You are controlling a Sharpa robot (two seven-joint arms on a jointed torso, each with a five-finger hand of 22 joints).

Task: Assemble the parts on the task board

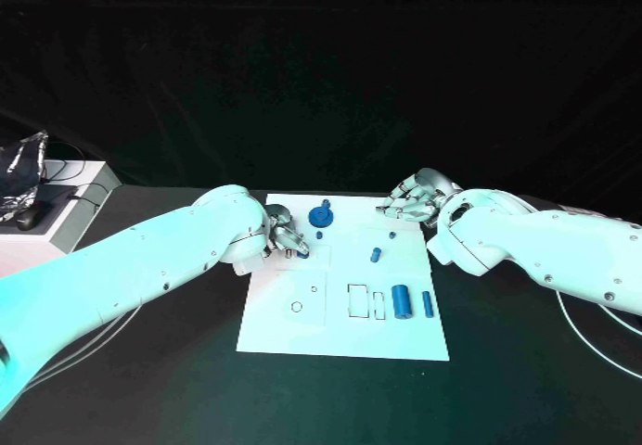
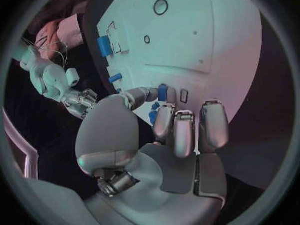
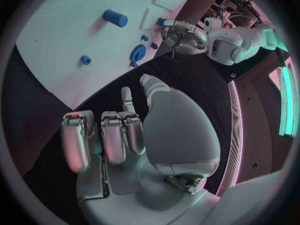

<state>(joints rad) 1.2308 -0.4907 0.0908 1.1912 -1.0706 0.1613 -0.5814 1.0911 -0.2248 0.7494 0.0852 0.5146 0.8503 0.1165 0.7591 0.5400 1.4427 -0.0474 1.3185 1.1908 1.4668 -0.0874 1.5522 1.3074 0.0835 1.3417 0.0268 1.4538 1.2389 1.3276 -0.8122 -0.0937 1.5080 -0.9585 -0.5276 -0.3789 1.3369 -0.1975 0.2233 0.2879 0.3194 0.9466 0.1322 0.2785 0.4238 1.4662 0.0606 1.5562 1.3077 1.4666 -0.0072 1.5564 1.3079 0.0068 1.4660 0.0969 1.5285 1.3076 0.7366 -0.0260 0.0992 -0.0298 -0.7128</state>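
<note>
Looking from the near end of the task board (image 1: 288,338) to the far end, the first things are two long blue parts. The bigger blue cylinder (image 1: 400,298) and the thinner blue pin (image 1: 429,304) lie side by side near the board's right edge, next to some empty slots. A little farther back, a small blue peg (image 1: 378,253) sits alone in the middle.

Farther back again, the left hand (image 1: 284,240) is at the board's left edge. In the left wrist view its thumb and a finger pinch a small blue part (image 2: 162,91), and the other fingers (image 2: 184,132) are curled close together. It seems to be getting ready to fit this piece into the board.

This could go wrong. The piece is tiny and only held at the tips, so it might slip or tip over if it comes down crooked. It could also bump the round blue knob (image 1: 321,216) just behind the hand.

At the far right corner, the right hand (image 1: 408,201) hovers over the edge of the board. Its fingers (image 3: 115,137) are bent in, close together, and hold nothing. It is well apart from the left hand
</note>
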